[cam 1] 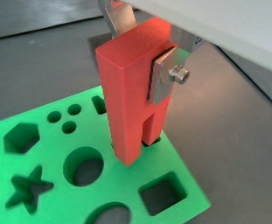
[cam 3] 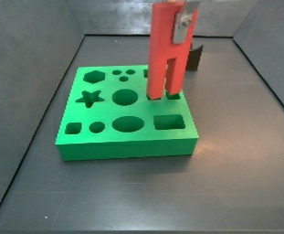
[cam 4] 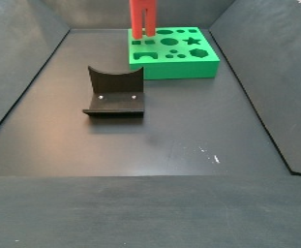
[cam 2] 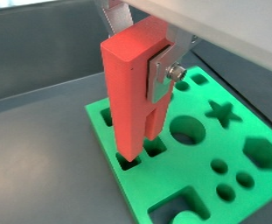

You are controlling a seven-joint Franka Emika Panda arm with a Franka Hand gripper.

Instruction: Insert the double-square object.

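Above the green block [cam 3: 126, 114], the claw [cam 1: 144, 74] clamps the double-square object [cam 3: 169, 50] upright, legs reaching its holes; only a side view shows the fixture [cam 4: 114, 94] standing well apart.

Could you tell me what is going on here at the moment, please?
The gripper holds a red forked peg upright by its upper part, above one edge of the green block. The peg's two legs reach down to a pair of square holes there; a wrist view shows the tips still just above them. A dark fixture stands apart on the floor.
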